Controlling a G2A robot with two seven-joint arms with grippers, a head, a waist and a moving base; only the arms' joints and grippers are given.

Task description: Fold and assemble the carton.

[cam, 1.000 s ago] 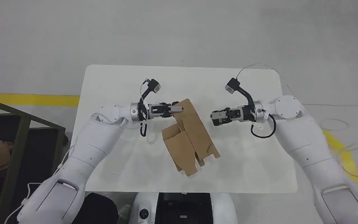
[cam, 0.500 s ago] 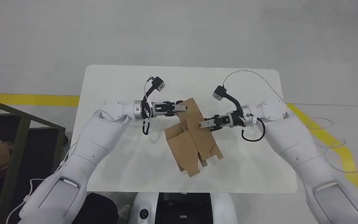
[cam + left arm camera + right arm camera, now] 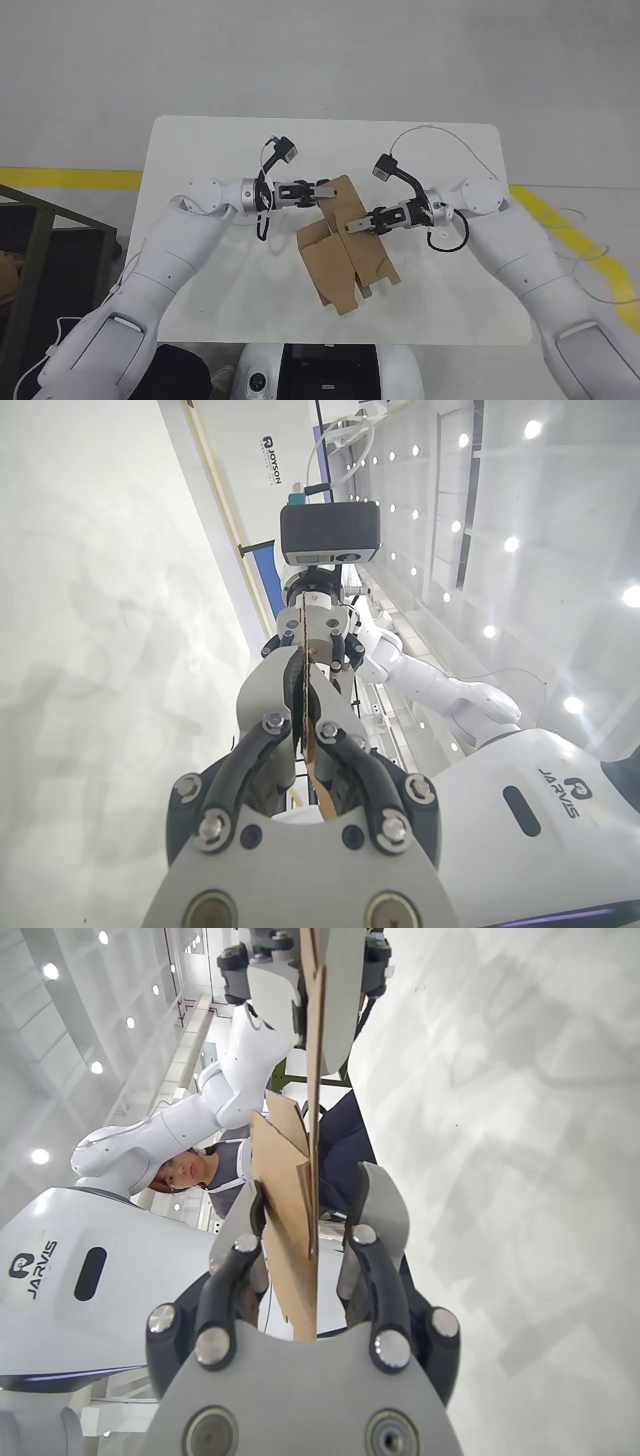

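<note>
A flat brown carton [image 3: 340,245] is held tilted above the white table [image 3: 200,150], with its folded flaps hanging toward the near edge. My left gripper [image 3: 325,190] is shut on the carton's far corner; in the left wrist view the fingers [image 3: 270,695] pinch the thin cardboard edge [image 3: 312,760]. From the other side, my right gripper [image 3: 352,226] stands open astride the carton's right edge. In the right wrist view the cardboard [image 3: 282,1238] passes between the two fingers: one finger [image 3: 245,1213] touches a flap, the other [image 3: 382,1208] stands off it.
A yellow floor line [image 3: 70,178] runs left of the table, beside a dark frame [image 3: 30,230]. A thin cable [image 3: 440,135] loops over the table's far right. Bare table lies left and right of the carton.
My right gripper has moved left, from off to the side of the carton to astride its right edge. My left gripper has shifted slightly right and farther, still holding the carton.
</note>
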